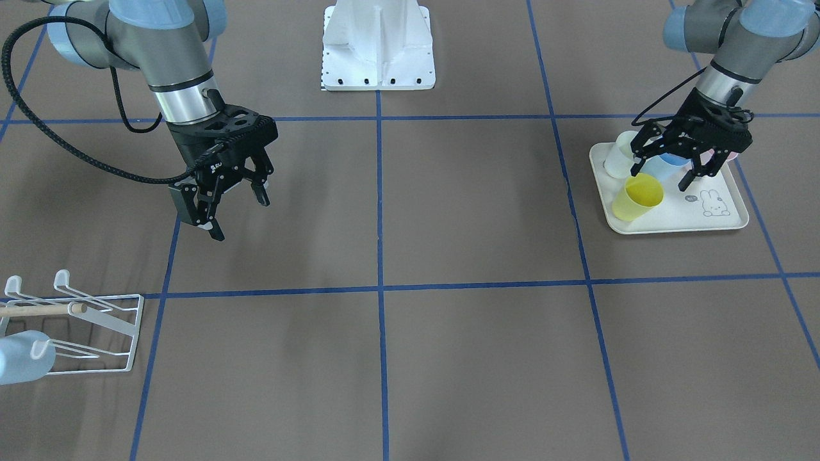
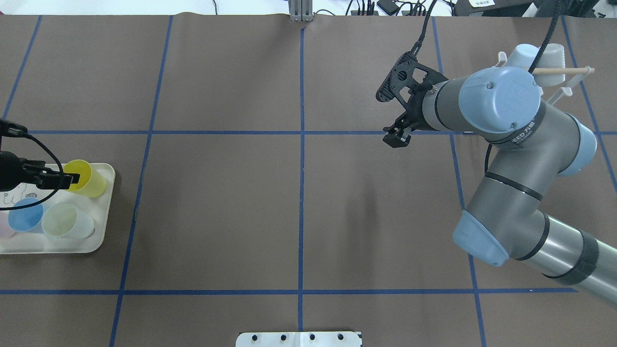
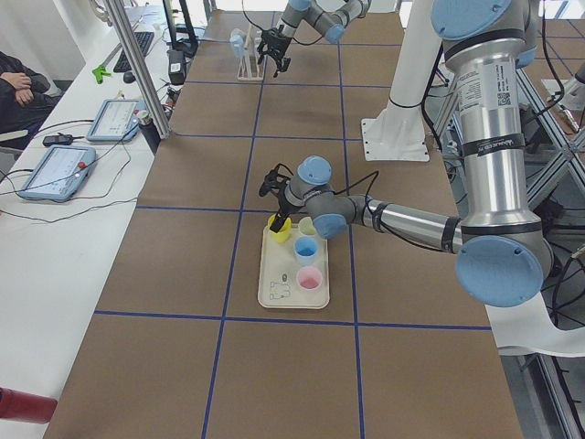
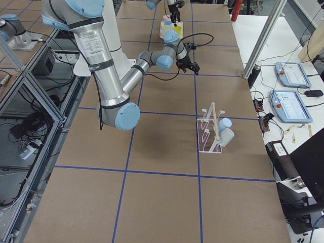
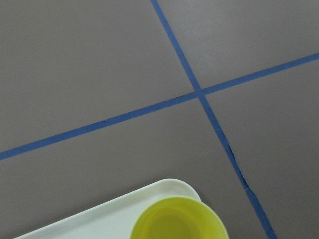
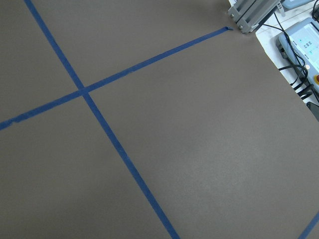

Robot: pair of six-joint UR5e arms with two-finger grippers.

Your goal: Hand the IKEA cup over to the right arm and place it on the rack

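Observation:
Several IKEA cups stand on the cream tray (image 1: 721,222); the yellow cup (image 1: 637,197) is at its corner nearest the table's middle. My left gripper (image 1: 663,177) hangs open just above the tray, one finger (image 2: 67,180) over the yellow cup's (image 2: 87,177) rim, holding nothing. The left wrist view shows only that cup's rim (image 5: 179,219) and the tray corner. The right arm (image 2: 501,101) holds its gripper (image 1: 240,218) open and empty above bare table. The white wire rack (image 1: 96,320) carries a pale-blue cup (image 1: 22,356) and a white cup (image 2: 555,54).
A blue cup (image 2: 25,219) and a pale clear cup (image 2: 65,221) share the tray, with a pink cup (image 3: 309,279) beside them. The white robot base (image 1: 378,45) stands mid-table at the robot's edge. Brown table with blue tape lines lies between tray and rack.

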